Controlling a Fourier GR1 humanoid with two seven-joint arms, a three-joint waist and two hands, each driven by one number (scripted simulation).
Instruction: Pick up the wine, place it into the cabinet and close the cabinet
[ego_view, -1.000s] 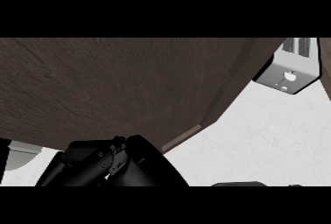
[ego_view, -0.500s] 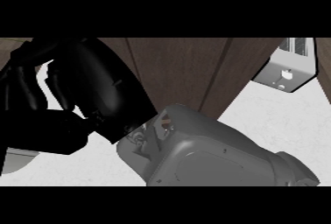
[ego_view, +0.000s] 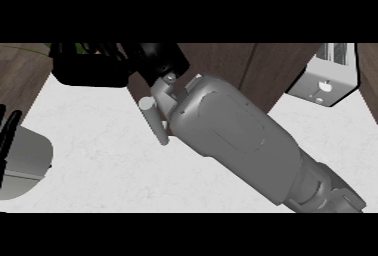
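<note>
The right hand (ego_view: 92, 70) is up at the left of the brown cabinet door (ego_view: 221, 67), and its grey forearm passes just beside the door's handle (ego_view: 153, 120). Its fingers run out of view, so I cannot tell how far they are open or whether they hold something. The wine I cannot find: no bottle stands on the white counter (ego_view: 111, 165) below the door. I judge that the placing is probably done and the closing remains. The left hand (ego_view: 6, 137) rests far left of the door, fingers straight.

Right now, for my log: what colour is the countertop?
Speckled white countertop, best in the head view.
</note>
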